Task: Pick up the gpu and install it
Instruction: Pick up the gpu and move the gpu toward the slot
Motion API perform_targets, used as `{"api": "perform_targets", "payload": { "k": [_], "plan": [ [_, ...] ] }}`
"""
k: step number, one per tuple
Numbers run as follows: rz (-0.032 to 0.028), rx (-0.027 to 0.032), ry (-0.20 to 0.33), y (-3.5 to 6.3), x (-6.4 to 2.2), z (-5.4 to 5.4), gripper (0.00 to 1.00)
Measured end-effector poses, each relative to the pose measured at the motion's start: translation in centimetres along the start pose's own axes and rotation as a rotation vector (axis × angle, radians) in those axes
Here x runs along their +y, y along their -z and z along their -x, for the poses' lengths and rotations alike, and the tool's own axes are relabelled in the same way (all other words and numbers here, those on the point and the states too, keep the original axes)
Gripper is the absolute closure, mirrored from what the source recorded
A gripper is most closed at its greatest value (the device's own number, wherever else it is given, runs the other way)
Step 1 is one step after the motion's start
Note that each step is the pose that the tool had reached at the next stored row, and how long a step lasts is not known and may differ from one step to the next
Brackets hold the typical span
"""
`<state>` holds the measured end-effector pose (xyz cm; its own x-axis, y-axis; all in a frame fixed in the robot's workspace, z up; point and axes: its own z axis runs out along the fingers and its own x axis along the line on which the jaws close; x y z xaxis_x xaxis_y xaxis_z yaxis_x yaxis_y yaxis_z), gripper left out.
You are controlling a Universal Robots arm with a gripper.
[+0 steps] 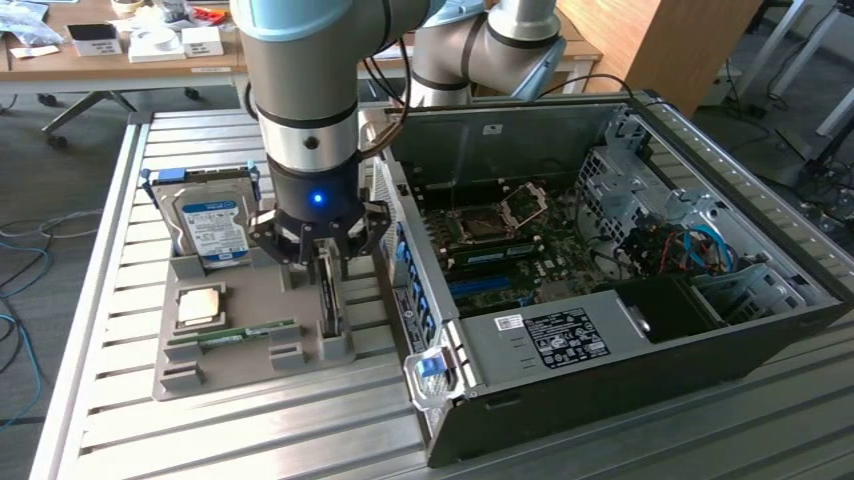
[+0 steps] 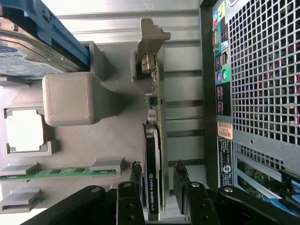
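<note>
Pincer [image 1: 324,262] hangs over gpu [image 2: 152,154], fingers [image 2: 136,172] apart, straddling card's upper edge, nothing clamped yet. Gpu stands on edge in slot along gray tray [image 1: 240,362] edge nearest pc case [image 1: 747,330]. Judgement: centre fingers on card, squeeze square, lift straight so slot doesn't bind. Shroud reads NVIDIA QUADRO; other labels unreadable.

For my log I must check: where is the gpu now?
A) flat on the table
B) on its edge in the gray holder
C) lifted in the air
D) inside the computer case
B: the gpu stands on edge in the gray holder, the gripper straddling it.
</note>
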<state>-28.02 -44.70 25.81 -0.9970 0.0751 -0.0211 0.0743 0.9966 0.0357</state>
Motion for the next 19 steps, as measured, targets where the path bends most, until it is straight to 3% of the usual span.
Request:
{"api": "perform_targets", "payload": {
  "k": [19],
  "plan": [
    [0.0,0.0001,0.0,-1.6,0.99,-0.3,0.58]
  ]
}}
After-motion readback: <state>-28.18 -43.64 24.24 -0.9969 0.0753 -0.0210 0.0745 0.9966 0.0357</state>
